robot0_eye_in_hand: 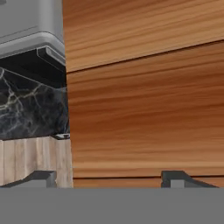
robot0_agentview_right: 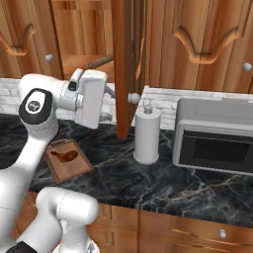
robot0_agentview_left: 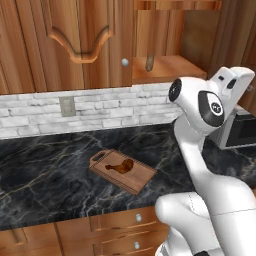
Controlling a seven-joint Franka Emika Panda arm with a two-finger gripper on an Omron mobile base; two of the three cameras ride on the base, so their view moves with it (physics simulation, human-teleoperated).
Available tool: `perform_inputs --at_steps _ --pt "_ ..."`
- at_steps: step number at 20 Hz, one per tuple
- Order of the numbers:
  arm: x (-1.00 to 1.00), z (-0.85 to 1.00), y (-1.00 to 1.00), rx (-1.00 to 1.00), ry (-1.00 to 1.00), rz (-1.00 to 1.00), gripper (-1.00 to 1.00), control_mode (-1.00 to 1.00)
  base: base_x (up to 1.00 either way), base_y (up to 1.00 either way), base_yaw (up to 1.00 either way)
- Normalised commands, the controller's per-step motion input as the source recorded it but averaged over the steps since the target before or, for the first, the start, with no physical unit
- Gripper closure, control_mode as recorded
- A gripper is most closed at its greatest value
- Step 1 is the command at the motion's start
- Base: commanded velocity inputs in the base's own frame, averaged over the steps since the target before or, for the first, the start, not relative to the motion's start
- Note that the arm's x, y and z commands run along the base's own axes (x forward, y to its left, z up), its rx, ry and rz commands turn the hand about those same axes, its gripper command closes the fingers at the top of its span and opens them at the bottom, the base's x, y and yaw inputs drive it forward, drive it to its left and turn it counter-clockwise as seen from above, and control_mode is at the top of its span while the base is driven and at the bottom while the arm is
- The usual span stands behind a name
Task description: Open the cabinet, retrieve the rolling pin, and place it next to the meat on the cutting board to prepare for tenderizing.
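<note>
No brand, label or legible writing is carried by any item.

Rolling pin (robot0_agentview_right: 98, 62): a slim light-brown wooden rod, seen at the upper centre-left of the right base view, lying on the shelf inside the opened cabinet (robot0_agentview_left: 90, 35), one end projecting toward the front edge. In the left base view it is seen end-on as a small dull stub (robot0_agentview_left: 149, 62) at the upper centre of the frame.

Cabinet: reddish-brown wood with carved arched panels and small round silver knobs. One door is shut at the upper left of the left base view; the other is swung outward and seen edge-on at the upper centre of the right base view.

Meat (robot0_agentview_left: 120, 166): a small glossy brown drumstick, lying on the cutting board (robot0_agentview_left: 137, 179), at the centre of the left base view.

Cutting board: a flat brown rectangle with a darker rim and a short cut-out handle, laid on the black marbled counter (robot0_agentview_left: 45, 175).

Gripper (robot0_eye_in_hand: 109, 179): jaws released and spread wide, nothing grasped; in the hand view the wood of the cabinet is seen close ahead between the fingertips (robot0_eye_in_hand: 41, 178).

Paper towel roll (robot0_agentview_right: 147, 134): white, upright, at the centre of the right base view, just beside the open door.

Microwave (robot0_agentview_right: 215, 136): grey, on the counter, at the right of the right base view.

Drawers (robot0_agentview_left: 120, 220): wood fronts with silver knobs, along the lower edge.
</note>
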Motion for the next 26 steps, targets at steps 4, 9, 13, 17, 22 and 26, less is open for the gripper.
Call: perform_inputs --at_steps 4,9,13,17,22,26 --pt "-0.41 0.00 0.91 0.00 -0.08 0.00 -1.00 -1.00 0.00 0.00 0.00" --pt "-0.31 0.00 1.00 0.02 -0.15 0.00 -1.00 -1.00 0.00 0.00 0.00" --pt "-0.22 0.02 1.00 0.09 -0.20 -0.01 -1.00 -1.00 0.00 0.00 0.00" --pt "-0.09 0.11 0.88 0.16 -0.24 0.00 -1.00 -1.00 0.00 0.00 0.00" --pt "-0.01 0.23 0.60 0.23 -0.29 0.01 -1.00 -1.00 0.00 0.00 0.00" --pt "0.00 0.31 0.27 0.28 -0.33 0.14 -1.00 -1.00 0.00 0.00 0.00"
